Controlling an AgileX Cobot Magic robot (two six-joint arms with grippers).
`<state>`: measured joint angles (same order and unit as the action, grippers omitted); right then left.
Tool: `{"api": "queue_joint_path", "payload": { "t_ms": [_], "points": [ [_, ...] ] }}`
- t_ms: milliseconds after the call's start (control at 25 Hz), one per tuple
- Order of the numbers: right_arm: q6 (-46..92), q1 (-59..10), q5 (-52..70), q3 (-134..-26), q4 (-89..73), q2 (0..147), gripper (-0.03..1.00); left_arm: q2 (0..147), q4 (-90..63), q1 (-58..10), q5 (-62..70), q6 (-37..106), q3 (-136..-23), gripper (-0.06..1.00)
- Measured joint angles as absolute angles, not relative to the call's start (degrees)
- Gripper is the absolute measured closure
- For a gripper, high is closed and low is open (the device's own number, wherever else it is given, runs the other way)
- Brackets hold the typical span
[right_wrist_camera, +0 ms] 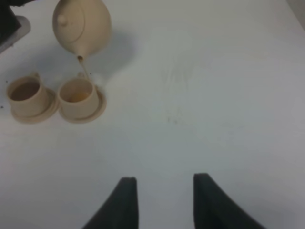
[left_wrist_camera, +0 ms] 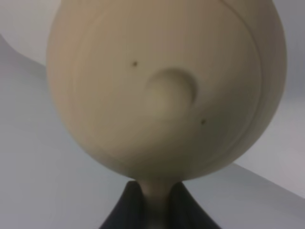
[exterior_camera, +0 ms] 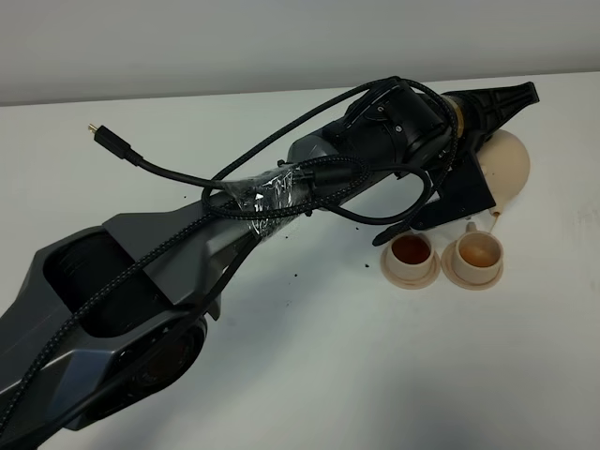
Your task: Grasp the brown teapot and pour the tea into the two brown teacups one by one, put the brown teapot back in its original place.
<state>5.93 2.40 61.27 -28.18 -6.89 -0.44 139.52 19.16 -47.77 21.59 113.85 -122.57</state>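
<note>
The brown teapot (exterior_camera: 509, 167) hangs tilted, spout down, over the right teacup (exterior_camera: 475, 253). A thin stream of tea (right_wrist_camera: 83, 69) runs from the spout into that cup (right_wrist_camera: 76, 98), which holds a little pale tea. The left teacup (exterior_camera: 411, 253) holds darker tea and also shows in the right wrist view (right_wrist_camera: 26, 93). Each cup stands on its saucer. My left gripper (exterior_camera: 489, 141) reaches across and is shut on the teapot's handle; in the left wrist view the teapot (left_wrist_camera: 162, 90) fills the frame above the closed fingers (left_wrist_camera: 183, 210). My right gripper (right_wrist_camera: 162, 200) is open and empty. The teapot's dish is out of view.
My left arm (exterior_camera: 187, 272) lies diagonally across the white table (exterior_camera: 375, 375). A loose black cable with a gold plug (exterior_camera: 97, 131) sticks out at the back left. Dark specks (exterior_camera: 366, 264) lie on the table near the left cup.
</note>
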Motion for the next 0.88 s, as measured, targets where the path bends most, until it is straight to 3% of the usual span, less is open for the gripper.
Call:
{"api": "queue_joint_path", "payload": {
  "t_ms": [880],
  "points": [
    [5.9, 2.4, 61.3, -28.2, -6.9, -0.4, 0.66, 139.5, 19.2, -47.8, 24.8, 114.7, -122.6, 0.79]
  ]
}}
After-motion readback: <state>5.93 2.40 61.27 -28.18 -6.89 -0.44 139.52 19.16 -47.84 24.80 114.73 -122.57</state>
